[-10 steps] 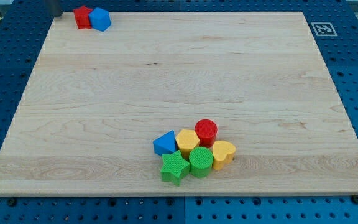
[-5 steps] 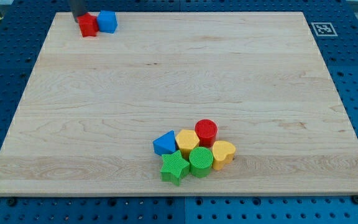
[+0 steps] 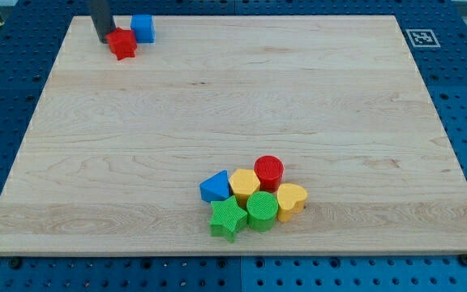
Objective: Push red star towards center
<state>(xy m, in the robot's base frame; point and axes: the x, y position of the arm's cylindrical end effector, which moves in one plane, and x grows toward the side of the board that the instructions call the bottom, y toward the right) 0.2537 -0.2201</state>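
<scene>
Eight blocks on board [image 3: 339, 122], my tip [image 3: 104, 37] touching red star [image 3: 122, 44], blue cube [image 3: 143, 27] beside, six clustered below.

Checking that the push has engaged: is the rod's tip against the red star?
Touching, as far as the camera view shows: my tip sits at the red star's upper-left edge with no board visible between them. The blue block sits just beyond.

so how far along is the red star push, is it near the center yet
Barely started. Done: my tip has reached the red star and sits against its upper left side. In hand: the star has come off the top edge and parted slightly from the blue block. Left: nearly the whole run down and right across the board, whose middle is still bare.
</scene>
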